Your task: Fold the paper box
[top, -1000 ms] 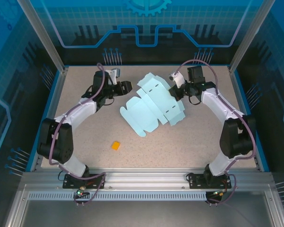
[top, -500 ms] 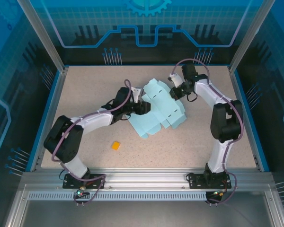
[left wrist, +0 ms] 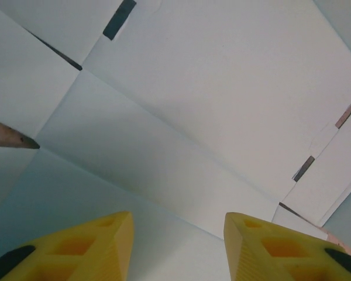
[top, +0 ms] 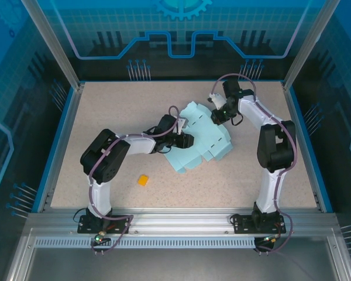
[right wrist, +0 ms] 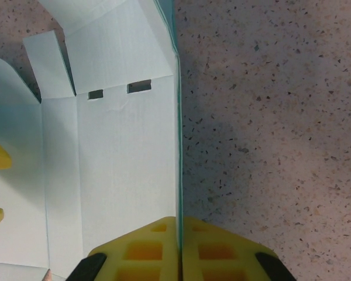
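Note:
The paper box (top: 203,136) is a pale light-blue die-cut sheet lying partly folded at the table's middle. My left gripper (top: 186,141) sits over the sheet's left part. In the left wrist view its yellow fingers (left wrist: 96,246) stand apart, open, with creased card panels (left wrist: 222,93) close below and nothing between them. My right gripper (top: 217,115) is at the sheet's far right edge. In the right wrist view it (right wrist: 179,249) is shut on the thin upright edge of the card (right wrist: 123,158), slots and a tab showing above.
A tiny orange block (top: 143,180) lies on the speckled table (top: 105,111) left of and nearer than the sheet. Bare tabletop (right wrist: 269,117) lies right of the pinched edge. Blue rails and frame posts border the table.
My left arm swung right from the table's left onto the sheet, its jaws narrowing slightly. The right gripper came down, and the sheet bunched into a smaller, partly raised shape.

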